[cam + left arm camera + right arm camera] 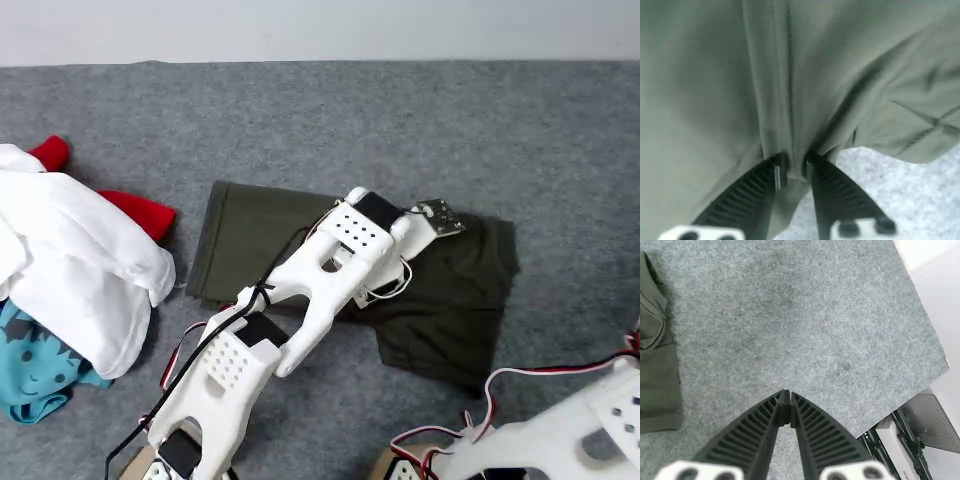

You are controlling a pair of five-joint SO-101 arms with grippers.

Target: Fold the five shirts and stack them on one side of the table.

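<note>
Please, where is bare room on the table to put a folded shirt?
The grey mat is bare along the far edge, behind the olive shirt, and to that shirt's right. The left side is crowded by the white shirt, red shirt and teal shirt. The middle holds the olive shirt, pinched in the left gripper.

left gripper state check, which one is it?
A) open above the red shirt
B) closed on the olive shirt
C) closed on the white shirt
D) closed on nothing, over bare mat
B: in the left wrist view, the left gripper pinches a fold of the olive shirt between its fingertips.
</note>
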